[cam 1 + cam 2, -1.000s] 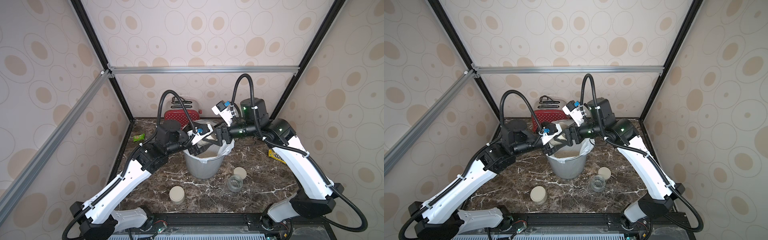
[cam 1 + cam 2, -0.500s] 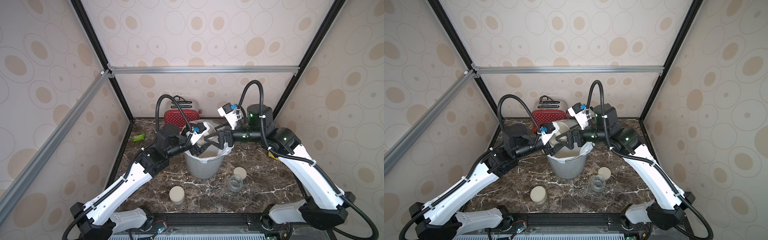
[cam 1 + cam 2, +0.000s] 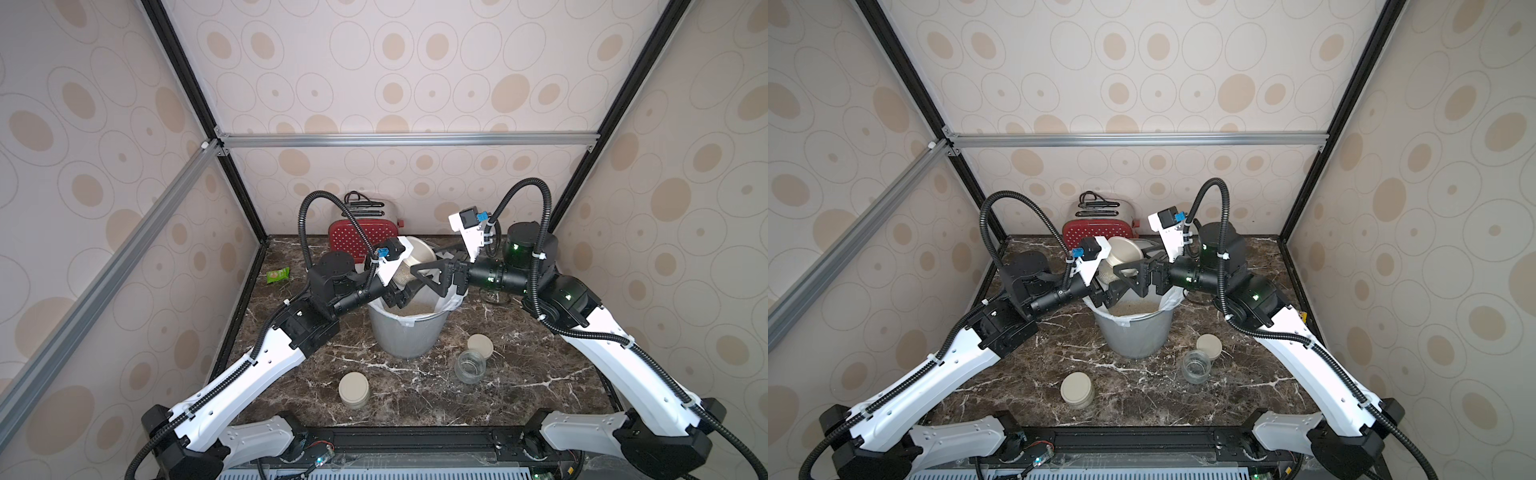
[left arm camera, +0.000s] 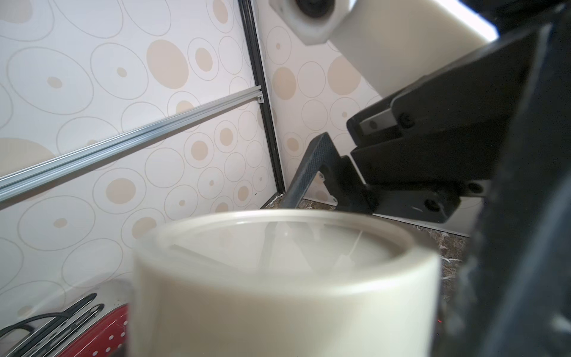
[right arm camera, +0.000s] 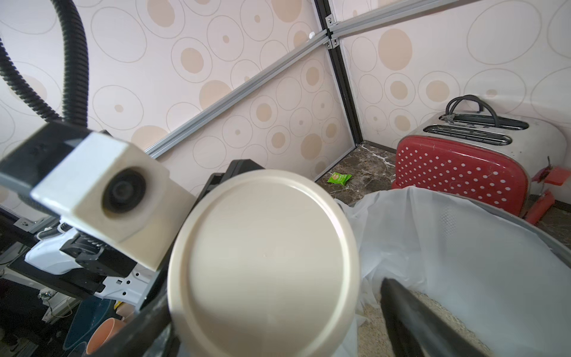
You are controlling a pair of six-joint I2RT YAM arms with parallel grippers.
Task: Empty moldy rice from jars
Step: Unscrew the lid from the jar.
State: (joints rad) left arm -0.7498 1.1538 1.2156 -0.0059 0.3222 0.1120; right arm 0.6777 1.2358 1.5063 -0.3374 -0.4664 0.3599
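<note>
Jars from the left: one capped jar (image 3: 353, 388) stands untouched on the marble counter (image 3: 415, 399). Our left gripper (image 3: 398, 296) pinches the second jar (image 3: 404, 274) by its glass body and tilts it over the bin (image 3: 409, 340), with its lid (image 5: 265, 262) on and facing our right arm. Some rice (image 3: 411, 308) already lies in the bin, and more seems to show through the held glass. Our right gripper (image 3: 423, 262) is spread wide, with a finger on either side of the lid, apparently not touching. We should centre on the rim, close squarely, then twist while the left holds firm above the bin. Further right sits an emptied jar (image 3: 469, 365), its loose lid (image 3: 480, 345) just beside it.
</note>
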